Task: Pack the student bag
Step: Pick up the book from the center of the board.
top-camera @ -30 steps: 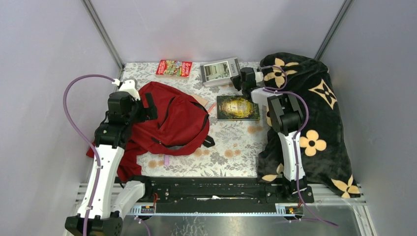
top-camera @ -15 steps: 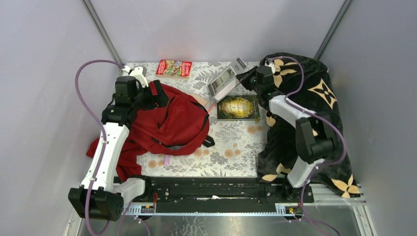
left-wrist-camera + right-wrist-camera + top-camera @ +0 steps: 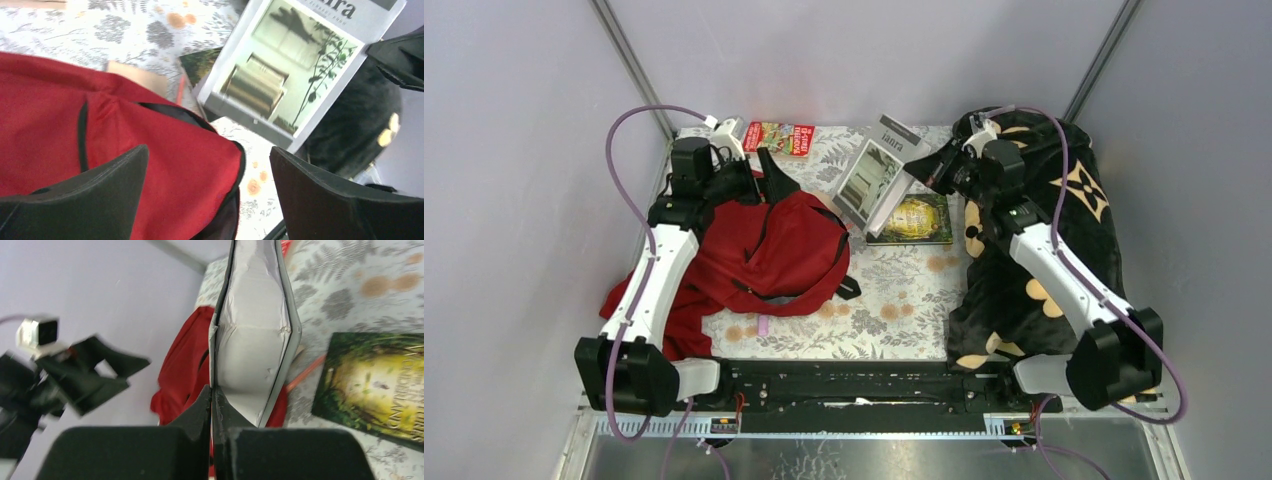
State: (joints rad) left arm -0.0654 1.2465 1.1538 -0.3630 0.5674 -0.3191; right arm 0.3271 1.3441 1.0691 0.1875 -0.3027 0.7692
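The dark-red student bag lies left of centre, its black-zipped mouth up; it also shows in the left wrist view. My left gripper hovers open over the bag's far top edge, empty. My right gripper is shut on the cover edge of a grey book, held tilted in the air beside the bag's right side. The jaws pinch the thin cover. The bag's inside is hidden.
A green-and-gold book lies flat under the lifted grey book. A red book lies at the back edge. A black blanket with tan flowers fills the right side. Loose red cloth lies left of the bag. Walls enclose the table.
My right gripper has lifted the grey book off the table and tilted it toward the bag. My left arm has reached further back over the bag's top.
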